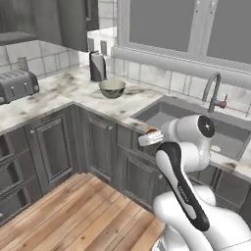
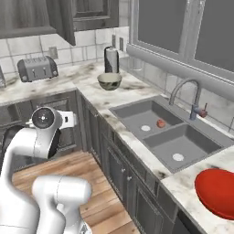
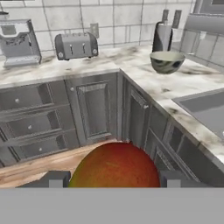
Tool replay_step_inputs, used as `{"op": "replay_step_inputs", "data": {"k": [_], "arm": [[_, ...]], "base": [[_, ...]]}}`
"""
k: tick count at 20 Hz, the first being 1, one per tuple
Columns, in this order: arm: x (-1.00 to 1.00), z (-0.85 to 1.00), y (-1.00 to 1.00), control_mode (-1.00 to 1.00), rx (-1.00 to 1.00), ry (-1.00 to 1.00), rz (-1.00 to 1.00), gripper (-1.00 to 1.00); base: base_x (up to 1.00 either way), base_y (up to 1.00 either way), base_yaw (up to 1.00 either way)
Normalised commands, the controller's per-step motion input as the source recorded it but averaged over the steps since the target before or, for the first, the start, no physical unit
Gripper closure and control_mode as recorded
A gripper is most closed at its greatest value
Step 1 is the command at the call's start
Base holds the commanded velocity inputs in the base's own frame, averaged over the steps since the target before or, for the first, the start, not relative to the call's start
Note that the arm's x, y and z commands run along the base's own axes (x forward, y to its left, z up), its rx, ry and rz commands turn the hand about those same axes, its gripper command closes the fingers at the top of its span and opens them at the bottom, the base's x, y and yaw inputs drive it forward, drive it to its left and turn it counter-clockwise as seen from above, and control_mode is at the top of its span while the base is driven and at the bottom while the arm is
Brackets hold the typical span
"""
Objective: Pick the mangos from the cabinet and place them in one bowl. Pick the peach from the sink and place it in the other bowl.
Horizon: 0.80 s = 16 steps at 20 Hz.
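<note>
Hand view, left to right. Coffee machine [image 3: 18, 41] and toaster [image 3: 76, 45] far ahead-left of the hand, against the tiled wall on the worktop [image 3: 131, 61]. Neither part of the task; judged parked there simply as standing appliances.

Centre, directly at the hand [image 3: 114, 179]: red-and-green mango [image 3: 114, 168] sitting between the two dark finger tips [image 3: 52, 178], filling the gap. Fingers partly closed, pressed to the fruit on either side, so the mango held rather than merely touched. Held out over the floor in front of the lower cabinet doors, well short of any bowl. Judged mid-carry from the cabinet toward a bowl.

Ahead-right of the hand: grey-green bowl [image 3: 167, 61] on the worktop corner, upright, with a dark cylindrical canister [image 3: 162, 37] just behind it. Inside of bowl not readable from here.

Further right, corner of the sink [image 3: 205, 107] set into the worktop.

Right base view: peach [image 2: 161, 123] lying in the sink's far basin, not yet collected; red bowl [image 2: 216, 192] on the worktop at the near right side of the sink, well apart from the hand. Second mango not identified.

Which bowl intended for the mangos: cannot tell.
</note>
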Motion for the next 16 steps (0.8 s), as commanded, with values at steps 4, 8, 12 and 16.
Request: {"op": "replay_step_inputs", "data": {"k": [4, 8, 12, 16], "arm": [[0.0, 0.0, 0.0, 1.0, 0.0, 0.0, 0.0, 1.0], [0.0, 0.0, 0.0, 1.0, 0.0, 0.0, 0.0, 1.0], [0.0, 0.0, 0.0, 1.0, 0.0, 0.0, 0.0, 1.0], [0.0, 0.0, 0.0, 1.0, 0.0, 0.0, 0.0, 1.0]], "base": [[-0.96, 0.11, -0.54], [-0.88, 0.14, -0.51], [-0.75, 0.1, -0.44], [-0.58, 0.08, -0.4]]}}
